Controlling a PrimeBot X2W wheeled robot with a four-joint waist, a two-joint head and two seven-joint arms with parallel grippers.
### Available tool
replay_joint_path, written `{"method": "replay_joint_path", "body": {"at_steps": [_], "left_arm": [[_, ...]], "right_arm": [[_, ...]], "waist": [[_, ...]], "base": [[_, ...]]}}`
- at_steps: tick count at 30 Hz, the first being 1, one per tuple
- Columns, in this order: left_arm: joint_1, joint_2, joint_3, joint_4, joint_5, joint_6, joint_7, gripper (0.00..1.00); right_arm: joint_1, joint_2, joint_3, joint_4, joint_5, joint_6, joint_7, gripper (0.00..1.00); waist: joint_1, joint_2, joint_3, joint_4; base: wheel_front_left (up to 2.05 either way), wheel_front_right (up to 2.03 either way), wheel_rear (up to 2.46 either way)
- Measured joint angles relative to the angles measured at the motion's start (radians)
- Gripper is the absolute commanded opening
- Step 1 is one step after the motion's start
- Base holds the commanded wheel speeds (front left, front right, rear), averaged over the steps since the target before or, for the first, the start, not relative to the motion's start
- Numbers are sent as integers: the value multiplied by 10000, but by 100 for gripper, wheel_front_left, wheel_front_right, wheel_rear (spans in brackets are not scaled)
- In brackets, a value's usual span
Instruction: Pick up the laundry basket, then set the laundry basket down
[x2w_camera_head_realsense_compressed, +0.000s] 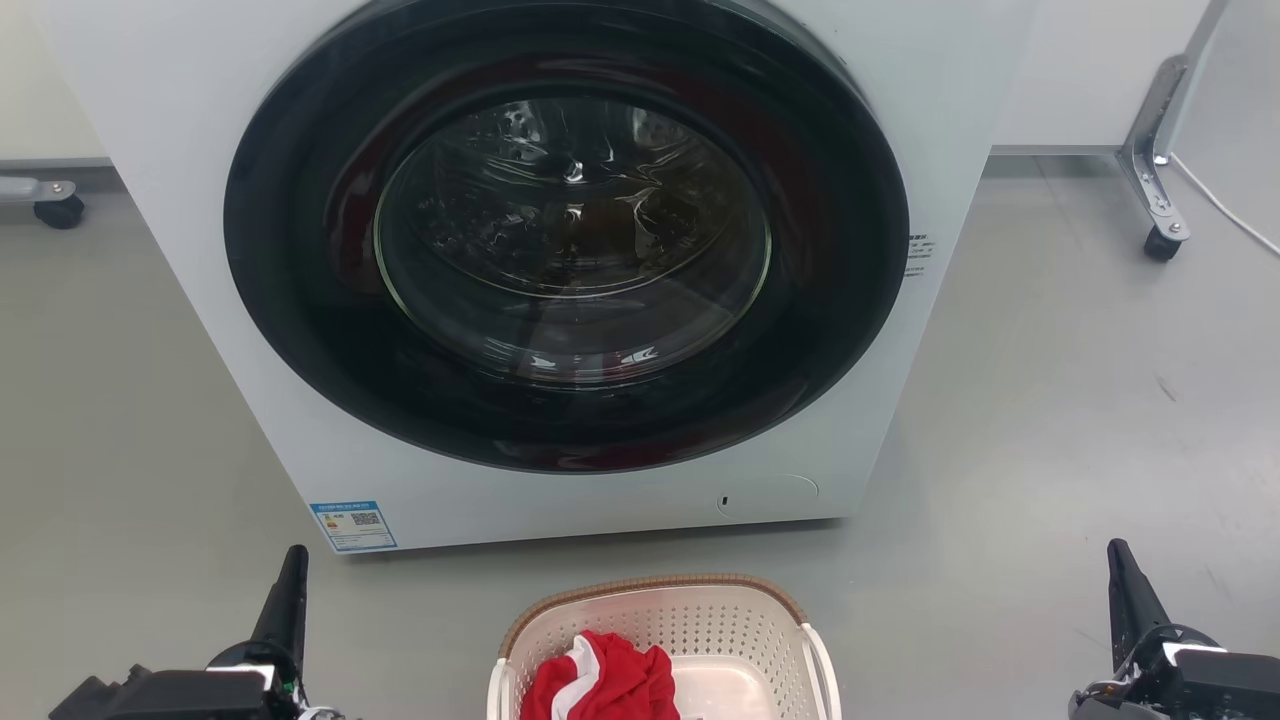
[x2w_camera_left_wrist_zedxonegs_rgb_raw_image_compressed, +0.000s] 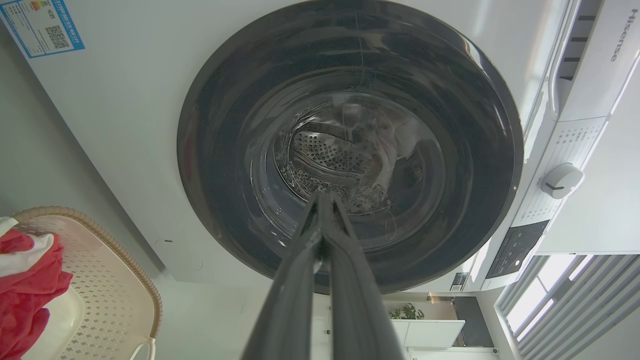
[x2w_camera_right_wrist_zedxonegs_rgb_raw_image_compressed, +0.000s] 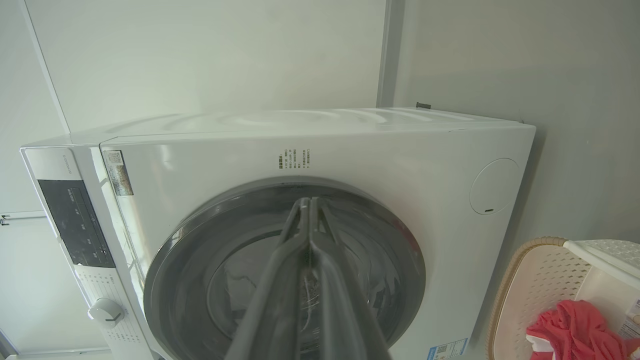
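Laundry basket (x2w_camera_head_realsense_compressed: 700, 625): bottom centre of the head view, standing upright on the grey floor (x2w_camera_head_realsense_compressed: 1050, 450), brown rim nearest the washing machine (x2w_camera_head_realsense_compressed: 560, 505).
Load: a red-and-white garment (x2w_camera_head_realsense_compressed: 610, 680) is heaped in the basket's lower left, so the weight looks off-centre.
Left end effector (x2w_camera_head_realsense_compressed: 295, 562): lower left of the head view, fingers pressed together, pinching nothing, well apart from the basket's near handle.
Right end effector (x2w_camera_head_realsense_compressed: 1118, 558): lower right, a mirror image, fingers pressed together, nothing between them.
Why so: one arm flanks each side handle, evenly spaced. To my eye that suits a two-armed carry.
Stage: with the basket grounded and both arms free, this fits either the moment ahead of a lift or the one after a set-down. I can't call it.
In the way: the machine's shut dark glass door (x2w_camera_head_realsense_compressed: 565, 240) fills the upper frame. Its front panel sits near the rim, leaving little room forward.
Around: a caster-footed metal leg (x2w_camera_head_realsense_compressed: 1155, 200) and a white cable (x2w_camera_head_realsense_compressed: 1220, 210) at upper right, well apart from the basket.
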Motion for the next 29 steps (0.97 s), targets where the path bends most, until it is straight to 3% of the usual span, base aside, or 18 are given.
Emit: {"method": "replay_joint_path", "body": {"at_steps": [29], "left_arm": [[0,0,0,13,0,0,0,0]], "right_arm": [[-1,2,0,0,0,0,0,0]], "waist": [[0,1,0,0]], "base": [[0,0,0]]}}
